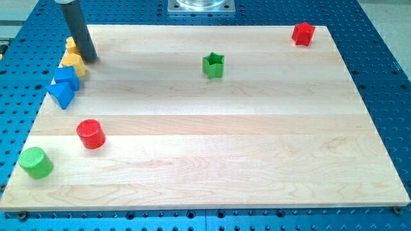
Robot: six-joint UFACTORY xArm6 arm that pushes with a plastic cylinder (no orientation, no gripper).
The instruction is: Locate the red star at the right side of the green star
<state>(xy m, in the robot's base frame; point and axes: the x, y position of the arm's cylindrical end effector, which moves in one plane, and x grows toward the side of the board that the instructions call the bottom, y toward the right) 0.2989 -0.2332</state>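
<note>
**Rod tip sitting among the yellow blocks, red star far off at the top right**

Resting at the view's upper left, my tip is touching or nearly touching the yellow blocks: one small yellow block is showing just behind the dark rod, and a larger yellow block is lying just below and left of it. Two blue blocks, an upper one and a lower wedge-like one, are crowding together beneath them at the pale wooden bench's left edge. A red cylinder and a green cylinder are standing apart lower down. The green star is sitting near the top centre. The red star is sitting at the top right corner, well apart from the green star. The rod is carrying no fingers, so nothing is being clamped.
</note>
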